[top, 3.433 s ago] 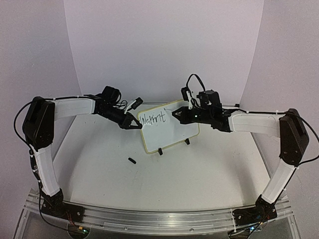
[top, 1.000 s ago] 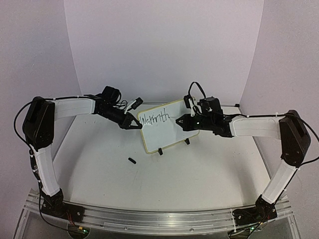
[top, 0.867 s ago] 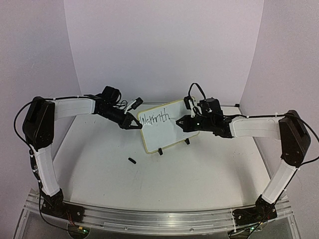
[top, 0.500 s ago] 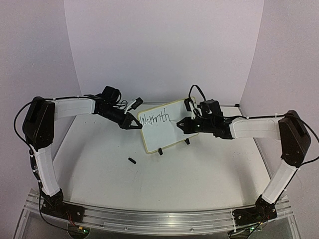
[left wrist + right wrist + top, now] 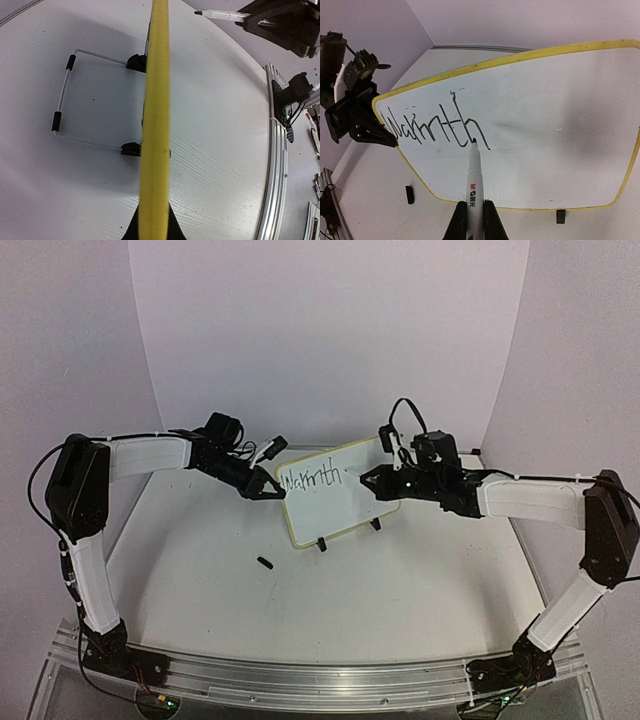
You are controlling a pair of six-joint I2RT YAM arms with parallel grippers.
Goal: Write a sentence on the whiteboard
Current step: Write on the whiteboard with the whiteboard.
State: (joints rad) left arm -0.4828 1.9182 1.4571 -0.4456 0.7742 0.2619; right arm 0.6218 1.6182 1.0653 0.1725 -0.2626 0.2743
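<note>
The whiteboard (image 5: pixel 340 502) stands tilted on the table; its yellow rim shows edge-on in the left wrist view (image 5: pixel 155 125). My left gripper (image 5: pixel 272 487) is shut on the board's left edge (image 5: pixel 154 220). The sentence (image 5: pixel 308 480) reads "Warmth" in black across the board's upper left (image 5: pixel 432 125). My right gripper (image 5: pixel 372 478) is shut on a white marker (image 5: pixel 474 175), uncapped. The left wrist view shows the marker (image 5: pixel 225 15) with its tip a little away from the board's face, level with the "h".
The black marker cap (image 5: pixel 264 562) lies on the table in front of the board, also in the right wrist view (image 5: pixel 410 194). Two black clip feet (image 5: pixel 321 545) and a wire stand (image 5: pixel 62 100) hold the board. A metal rail (image 5: pixel 300 675) runs along the near edge.
The word has grown from "Warmt" to "Warmth". My right gripper with the marker has since drawn back to the right, off the board. The left gripper has not moved.
</note>
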